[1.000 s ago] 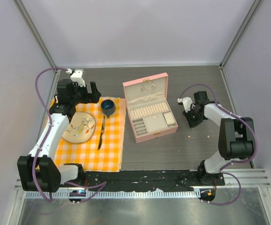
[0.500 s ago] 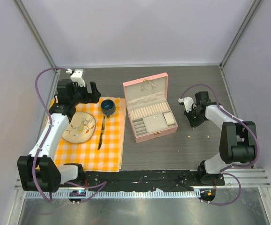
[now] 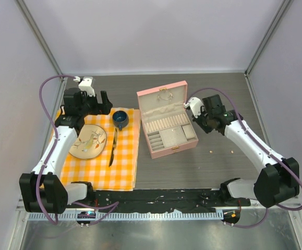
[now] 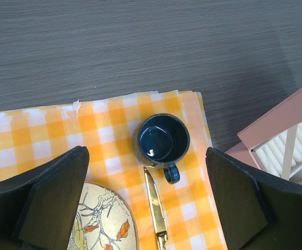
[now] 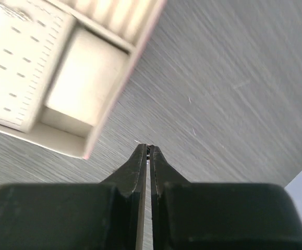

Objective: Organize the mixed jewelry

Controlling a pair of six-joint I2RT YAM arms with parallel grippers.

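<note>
Two tiny pale specks of the mixed jewelry (image 3: pixel 211 151) lie on the dark table right of the open pink box (image 3: pixel 166 122); the second speck (image 3: pixel 232 151) is further right. My right gripper (image 3: pixel 202 126) hovers just off the box's right side. In the right wrist view its jaws (image 5: pixel 148 148) are pressed together, with a tiny silvery glint pinched at the tips, beside the box's cream corner compartment (image 5: pixel 85 78). My left gripper (image 4: pixel 148 200) is wide open over the checked cloth, holding nothing, above a blue cup (image 4: pixel 164 139).
On the orange checked cloth (image 3: pixel 101 166) sit a patterned plate (image 3: pixel 88 141), a gold knife (image 3: pixel 112 147) and the blue cup (image 3: pixel 120 119). The box lid (image 3: pixel 162 95) stands up at the back. Grey walls enclose the table.
My right arm has risen from the table just right of the box and moved slightly left, its jaws having closed. The left arm has not moved.
</note>
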